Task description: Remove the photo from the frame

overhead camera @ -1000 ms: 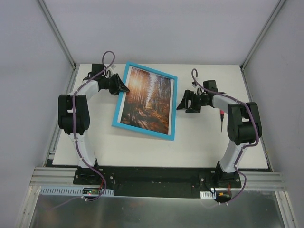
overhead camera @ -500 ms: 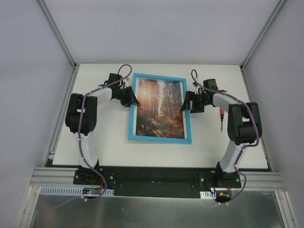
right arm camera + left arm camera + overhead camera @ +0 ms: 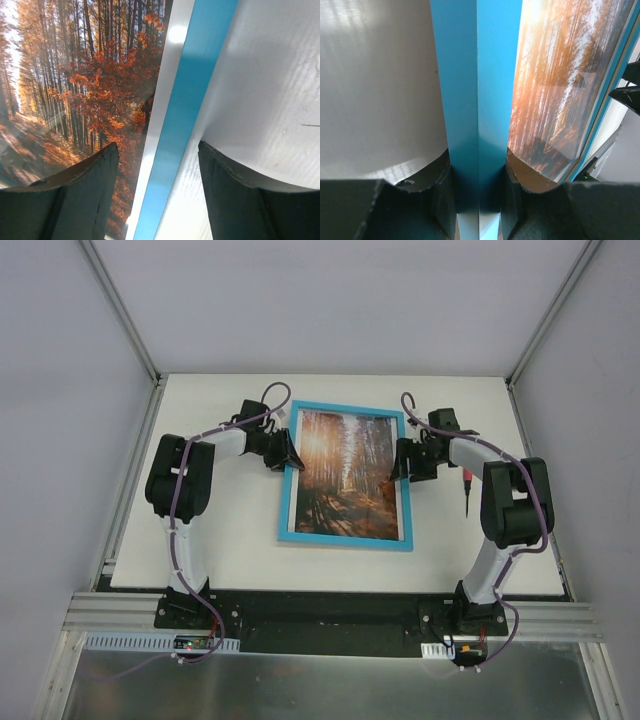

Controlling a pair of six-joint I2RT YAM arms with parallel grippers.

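Observation:
The frame [image 3: 345,541], turquoise-blue, sits near the table's middle with its long sides running away from me. The photo [image 3: 348,475], an orange autumn forest path, is inside it. My left gripper [image 3: 288,452] is shut on the frame's left side. In the left wrist view both dark fingers [image 3: 432,177] press the blue bar [image 3: 477,100], with the photo [image 3: 555,90] to the right. My right gripper [image 3: 398,462] is open and straddles the frame's right side. In the right wrist view one finger is over the photo [image 3: 85,75] and the other is beyond the blue edge [image 3: 192,100]; neither touches.
The white table [image 3: 460,540] is bounded by grey walls on both sides and at the back. Metal rails [image 3: 130,480] run along its left and right edges. Both arm bases stand on the black strip [image 3: 330,615] at the near edge.
The frame has swung counterclockwise from a tilt to nearly square and shifted right, carried by my left gripper. My right gripper has moved over the frame's right edge, and its jaws have narrowed.

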